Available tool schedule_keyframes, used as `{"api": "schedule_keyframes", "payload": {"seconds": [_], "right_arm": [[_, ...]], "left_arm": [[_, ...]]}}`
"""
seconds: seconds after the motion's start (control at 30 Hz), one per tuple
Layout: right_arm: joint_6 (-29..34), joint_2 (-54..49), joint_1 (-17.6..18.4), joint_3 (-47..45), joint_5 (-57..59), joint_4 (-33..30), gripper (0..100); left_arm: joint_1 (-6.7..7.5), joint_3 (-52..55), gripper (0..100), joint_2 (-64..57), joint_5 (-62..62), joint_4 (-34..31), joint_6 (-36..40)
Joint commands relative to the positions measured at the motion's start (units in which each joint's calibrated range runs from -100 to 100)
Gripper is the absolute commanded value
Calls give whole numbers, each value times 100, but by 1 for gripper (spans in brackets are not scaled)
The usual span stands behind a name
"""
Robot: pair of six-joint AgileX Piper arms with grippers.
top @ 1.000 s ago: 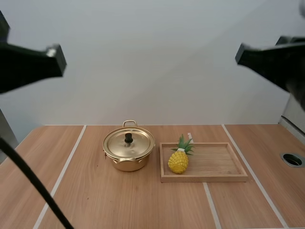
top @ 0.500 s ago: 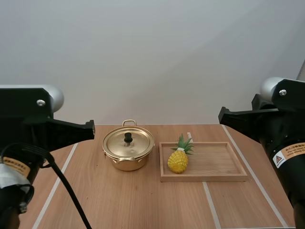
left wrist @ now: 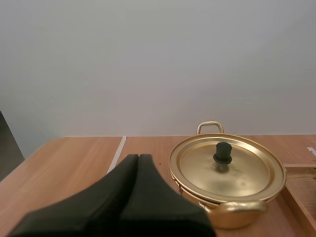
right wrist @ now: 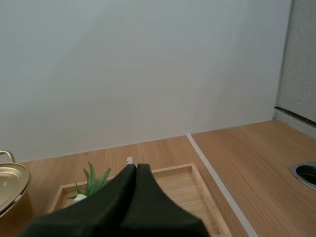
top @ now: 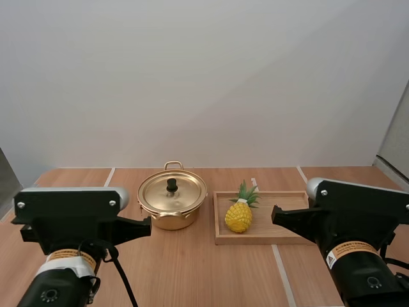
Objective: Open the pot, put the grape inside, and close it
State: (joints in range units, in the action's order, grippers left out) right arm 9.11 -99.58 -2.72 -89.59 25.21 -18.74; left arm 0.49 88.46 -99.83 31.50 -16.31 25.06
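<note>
The pot (top: 169,221) stands on the tabletop (top: 192,272) with its lid (top: 186,190) on and the black knob (top: 172,185) upright at the lid's centre. Just to its right lies a wooden tray (top: 294,220), apart from the pot. At the tray's end nearest the pot there is no grape but a small yellow pineapple (top: 239,216) with green leaves. Nothing has been opened or moved into the pot yet.

My left claw (left wrist: 139,159) is pressed together into one dark wedge, empty, well above the tabletop and short of the pot on its near-left side. My right claw (right wrist: 136,169) is likewise closed on nothing, near the tray's front edge.

The step in hand is lifting the lid, I judge. To do it well I should spread the left claw first, come in above the knob, centre the fingers either side of it, pinch firmly, then lift straight up so the pot does not slide.
</note>
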Motion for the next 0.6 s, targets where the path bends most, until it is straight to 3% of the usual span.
{"api": "schedule_keyframes", "payload": {"seconds": [0.0,0.37,0.57], "right_arm": [[-15,-42,-29,-1041,-857,4,0],[-87,-42,-20,-1041,721,38,0],[-449,-42,-5,-1041,781,48,0]], "left_arm": [[-14,1154,0,-17,-1198,-21,253],[-21,1154,0,-17,-25,-21,586],[-21,1154,0,-17,65,-21,718]]}}
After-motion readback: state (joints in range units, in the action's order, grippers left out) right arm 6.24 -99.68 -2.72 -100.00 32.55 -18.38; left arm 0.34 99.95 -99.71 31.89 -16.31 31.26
